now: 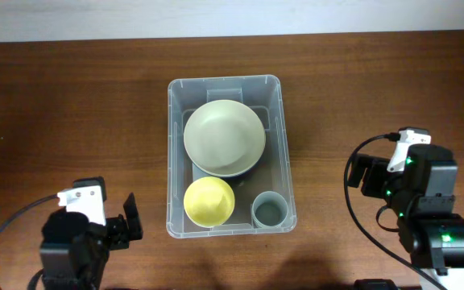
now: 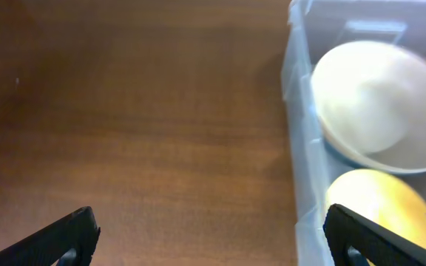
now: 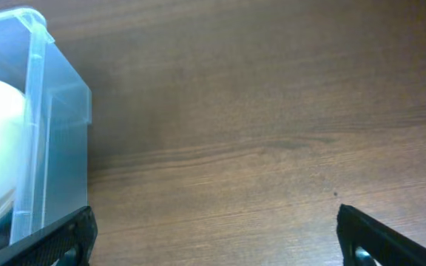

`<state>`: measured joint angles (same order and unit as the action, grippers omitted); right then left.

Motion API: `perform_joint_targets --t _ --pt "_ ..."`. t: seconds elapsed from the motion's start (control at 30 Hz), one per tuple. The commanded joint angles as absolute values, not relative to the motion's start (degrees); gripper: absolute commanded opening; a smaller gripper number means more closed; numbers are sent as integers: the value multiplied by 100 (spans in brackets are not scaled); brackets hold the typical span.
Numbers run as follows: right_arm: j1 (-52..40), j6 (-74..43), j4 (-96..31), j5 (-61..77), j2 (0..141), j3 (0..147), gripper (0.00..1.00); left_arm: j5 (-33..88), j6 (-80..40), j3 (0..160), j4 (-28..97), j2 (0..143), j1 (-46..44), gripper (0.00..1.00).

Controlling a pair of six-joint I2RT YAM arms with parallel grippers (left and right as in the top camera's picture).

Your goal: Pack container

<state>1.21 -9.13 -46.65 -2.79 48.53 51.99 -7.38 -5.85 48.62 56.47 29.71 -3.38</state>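
The container (image 1: pixel 170 153), a large clear plastic bin, stands mid-table. Inside it are a pale grey-green bowl (image 1: pixel 225 137) at the far end, a yellow bowl (image 1: pixel 209 201) at the near left and a grey-blue cup (image 1: pixel 270 211) at the near right. My left gripper (image 2: pixel 209 222) is open over bare table, just left of the container's wall (image 2: pixel 302 148). The pale bowl (image 2: pixel 379 103) and yellow bowl (image 2: pixel 379 207) show through that wall. My right gripper (image 3: pixel 214 218) is open and empty, off to the right of the container (image 3: pixel 58 133).
The brown wooden table (image 1: pixel 71 105) runs wide on both sides of the bin. The left arm (image 1: pixel 79 238) sits at the near left corner and the right arm (image 1: pixel 425 209) at the near right, with black cables looping beside each.
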Motion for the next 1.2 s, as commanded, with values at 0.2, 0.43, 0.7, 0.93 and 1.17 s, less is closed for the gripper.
perform_joint_targets --t 0.2,0.43,0.7,0.93,1.17 --pt "-154 -996 -4626 -458 4757 5105 99 -928 -722 4425 5618 3059 -333 99" --pt "-154 -996 -4650 -403 4757 5105 99 -928 -722 4425 5618 3059 -333 100" --pt "-154 -991 -4781 318 4807 5105 99 -928 -722 4425 5618 3059 -333 99" --pt "-150 -843 -4499 -23 4945 5105 99 -928 -722 4425 5618 3059 -333 99" --pt "-156 -183 -3710 137 5098 5105 99 -928 -725 4425 5618 3059 -333 99"
